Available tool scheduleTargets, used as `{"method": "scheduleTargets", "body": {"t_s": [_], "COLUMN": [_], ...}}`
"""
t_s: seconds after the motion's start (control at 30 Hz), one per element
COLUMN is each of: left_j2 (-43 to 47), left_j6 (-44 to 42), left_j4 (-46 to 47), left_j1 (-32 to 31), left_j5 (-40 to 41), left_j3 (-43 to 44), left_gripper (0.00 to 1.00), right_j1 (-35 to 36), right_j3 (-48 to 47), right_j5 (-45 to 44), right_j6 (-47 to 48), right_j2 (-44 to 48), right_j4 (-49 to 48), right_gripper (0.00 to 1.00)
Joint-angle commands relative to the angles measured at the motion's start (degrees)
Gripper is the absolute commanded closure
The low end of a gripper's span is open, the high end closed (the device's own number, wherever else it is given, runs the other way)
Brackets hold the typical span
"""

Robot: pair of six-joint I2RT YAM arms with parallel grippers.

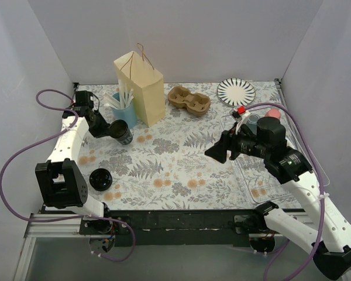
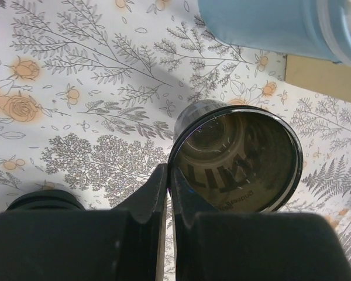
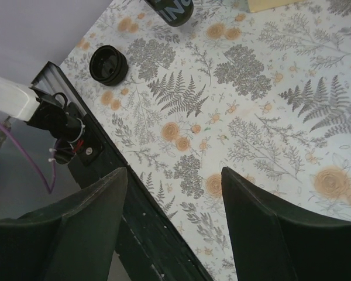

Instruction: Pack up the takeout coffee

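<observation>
The takeout coffee cup (image 1: 122,133) is small and dark, with white lettering. It is tilted, just in front of the blue utensil cup. My left gripper (image 1: 112,130) is shut on its rim, one finger inside and one outside. The left wrist view looks into the cup's open mouth (image 2: 237,158), with my gripper (image 2: 168,175) pinching the rim's left edge. My right gripper (image 1: 216,153) is open and empty above the table's middle right. In the right wrist view (image 3: 172,172) only patterned cloth and the table's dark front edge lie between its fingers, and the cup's base (image 3: 171,9) shows at the top edge.
A tan paper bag (image 1: 141,86) stands open at the back, with the blue cup of white utensils (image 1: 124,109) beside it. A cardboard cup carrier (image 1: 189,99) and a striped plate (image 1: 236,92) lie at the back right. A round black lid (image 1: 100,178) lies front left. A clear tray (image 1: 254,178) is on the right.
</observation>
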State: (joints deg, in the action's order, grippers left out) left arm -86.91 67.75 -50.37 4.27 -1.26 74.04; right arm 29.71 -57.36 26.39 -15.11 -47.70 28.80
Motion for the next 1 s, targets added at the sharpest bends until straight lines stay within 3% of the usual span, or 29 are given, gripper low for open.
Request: {"method": "scheduleTargets", "body": {"t_s": [0.0, 0.13, 0.3, 0.57, 0.97], "left_j2": [3.8, 4.9, 7.0, 8.3, 9.3], "left_j6": [1.0, 0.6, -0.2, -1.5, -1.6], "left_j4": [0.6, 1.8, 0.5, 0.9, 1.2], "left_j1": [1.5, 1.7, 0.6, 0.6, 0.6], "left_j5": [-3.8, -12.0, -2.5, -2.7, -6.0], "left_j3": [0.7, -2.0, -3.8, -7.8, -10.8], "left_gripper": [1.00, 1.00, 1.00, 1.00, 1.00], "right_j1": [0.3, 2.1, 8.6, 18.7, 21.1], "right_j3": [2.8, 8.9, 5.5, -0.3, -14.9], "right_j5": [-1.2, -6.0, -14.8, -25.0, -23.6], "right_j6": [-8.7, -20.6, -25.1, -33.2, -38.9], "right_j2": [-2.8, -7.7, -18.6, -35.6, -57.9], "right_j4": [-12.0, -27.0, -34.0, -44.4, -49.0], "right_gripper": [0.29, 0.32, 0.32, 0.33, 0.39]}}
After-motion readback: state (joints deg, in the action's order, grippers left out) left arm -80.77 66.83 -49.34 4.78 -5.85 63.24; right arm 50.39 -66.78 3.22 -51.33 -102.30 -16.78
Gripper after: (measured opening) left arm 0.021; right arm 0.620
